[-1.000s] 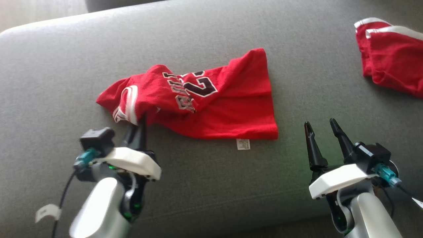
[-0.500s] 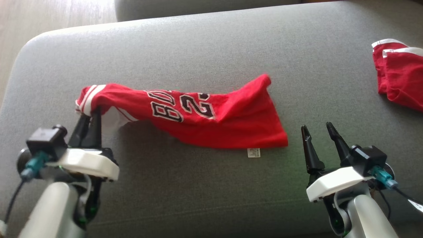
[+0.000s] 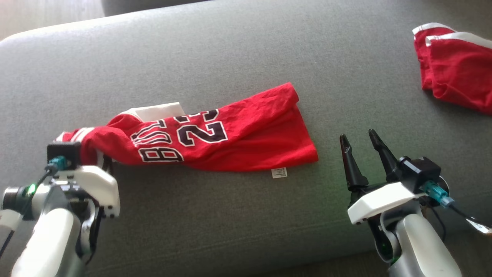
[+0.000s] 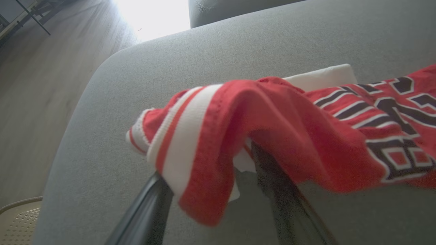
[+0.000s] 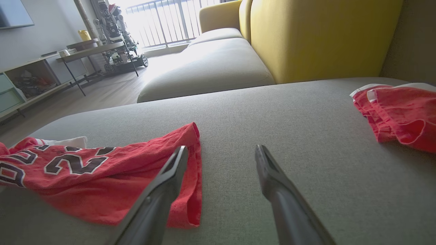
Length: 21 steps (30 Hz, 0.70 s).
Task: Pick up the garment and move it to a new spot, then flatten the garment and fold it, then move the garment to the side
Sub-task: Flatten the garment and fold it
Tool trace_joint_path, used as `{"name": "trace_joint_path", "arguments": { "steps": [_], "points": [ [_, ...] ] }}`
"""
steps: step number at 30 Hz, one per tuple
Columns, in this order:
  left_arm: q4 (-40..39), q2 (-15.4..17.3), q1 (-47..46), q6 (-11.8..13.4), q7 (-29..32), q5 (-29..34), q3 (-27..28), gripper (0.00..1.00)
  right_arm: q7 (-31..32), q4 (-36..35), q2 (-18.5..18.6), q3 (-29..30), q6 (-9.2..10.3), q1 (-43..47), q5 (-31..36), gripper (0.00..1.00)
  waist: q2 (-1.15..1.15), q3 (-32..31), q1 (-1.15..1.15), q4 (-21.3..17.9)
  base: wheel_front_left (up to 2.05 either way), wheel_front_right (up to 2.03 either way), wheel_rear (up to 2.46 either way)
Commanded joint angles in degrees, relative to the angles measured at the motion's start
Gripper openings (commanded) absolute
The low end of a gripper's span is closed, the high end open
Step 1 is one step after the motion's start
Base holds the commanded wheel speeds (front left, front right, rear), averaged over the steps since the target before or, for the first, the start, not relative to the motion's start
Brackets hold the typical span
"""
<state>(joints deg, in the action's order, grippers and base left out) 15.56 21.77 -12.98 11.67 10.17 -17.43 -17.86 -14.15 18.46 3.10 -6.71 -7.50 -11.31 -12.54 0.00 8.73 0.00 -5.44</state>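
Jersey, red, number side up, lies crumpled lengthwise mid-cushion on the grey sofa. Striped-trim end drapes over left gripper, fingers apart, not clamping it. Right gripper spread wide, empty, just beside the hem end near the white label. Second red garment far right, well apart.

A grey sofa seat spread across the lower frame, a yellow backrest upper right; bright windows lit the wooden floor upper left.
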Motion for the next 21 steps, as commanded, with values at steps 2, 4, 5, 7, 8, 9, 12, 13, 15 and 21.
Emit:
{"name": "trace_joint_path", "arguments": {
  "steps": [2, 4, 5, 7, 8, 9, 12, 13, 15, 21],
  "points": [
    [-0.7, 1.1, -4.8, 1.5, -1.2, 0.5, 2.6, 1.0, -0.6, -1.4, -0.2, -1.1, 0.01, -1.7, -0.3, 1.0, 0.0, 0.6, 0.0, -0.5, 0.0, 0.0, 0.0],
    [-0.7, 0.3, -4.9, 2.0, -2.8, 0.5, 2.7, 1.0, -0.7, -1.2, -0.2, -0.6, 0.01, -1.6, -0.2, 1.0, 0.0, 0.4, 0.0, -0.1, 0.0, 0.0, 0.0],
    [-1.0, -0.1, -4.9, 2.4, -3.8, 0.5, 2.9, 1.0, -0.7, -1.1, -0.2, -0.3, 0.01, -1.5, -0.1, 1.0, 0.0, 0.2, 0.0, 0.3, 0.0, 0.0, 0.0],
    [-1.9, -0.9, -4.5, 3.3, -5.9, 0.2, 3.4, 1.0, -0.7, -1.0, -0.2, 0.0, 0.01, -1.3, 0.2, 1.0, 0.0, -0.2, 0.0, 1.1, 0.0, 0.0, 0.0],
    [-3.1, -1.6, -3.9, 4.1, -7.7, -0.1, 3.9, 1.0, -0.7, -1.0, -0.2, 0.3, 0.01, -1.2, 0.6, 1.0, 0.0, -0.7, 0.0, 2.1, 0.0, 0.0, 0.0],
    [-3.6, -1.9, -3.5, 4.5, -8.4, -0.2, 4.1, 1.0, -0.7, -1.0, -0.2, 0.5, 0.01, -1.1, 0.8, 1.0, 0.0, -1.0, 0.0, 2.7, 0.0, 0.0, 0.0],
    [-5.4, -2.9, -2.4, 5.1, -10.7, -0.8, 4.6, 1.0, -0.7, -1.0, -0.2, 1.0, 0.01, -0.9, 1.3, 1.0, 0.0, -1.9, 0.0, 4.4, 0.0, 0.0, 0.0],
    [-5.9, -3.1, -1.9, 5.4, -11.4, -0.9, 4.7, 1.0, -0.7, -1.0, -0.2, 1.1, 0.01, -0.9, 1.5, 1.0, 0.0, -2.2, 0.0, 5.0, 0.0, 0.0, 0.0],
    [-7.2, -3.7, -0.9, 5.5, -12.6, -1.4, 4.8, 1.0, -0.5, -1.1, -0.2, 1.3, 0.01, -0.7, 1.7, 1.0, 0.0, -2.6, 0.0, 6.1, 0.0, 0.0, 0.0],
    [-9.8, -5.2, 1.2, 6.3, -15.4, -2.2, 5.0, 1.0, 0.3, -1.1, -0.2, 2.1, 0.01, -0.2, 2.0, 1.0, 0.0, -3.5, 0.0, 8.6, 0.0, 0.0, 0.0]
  ]
}}
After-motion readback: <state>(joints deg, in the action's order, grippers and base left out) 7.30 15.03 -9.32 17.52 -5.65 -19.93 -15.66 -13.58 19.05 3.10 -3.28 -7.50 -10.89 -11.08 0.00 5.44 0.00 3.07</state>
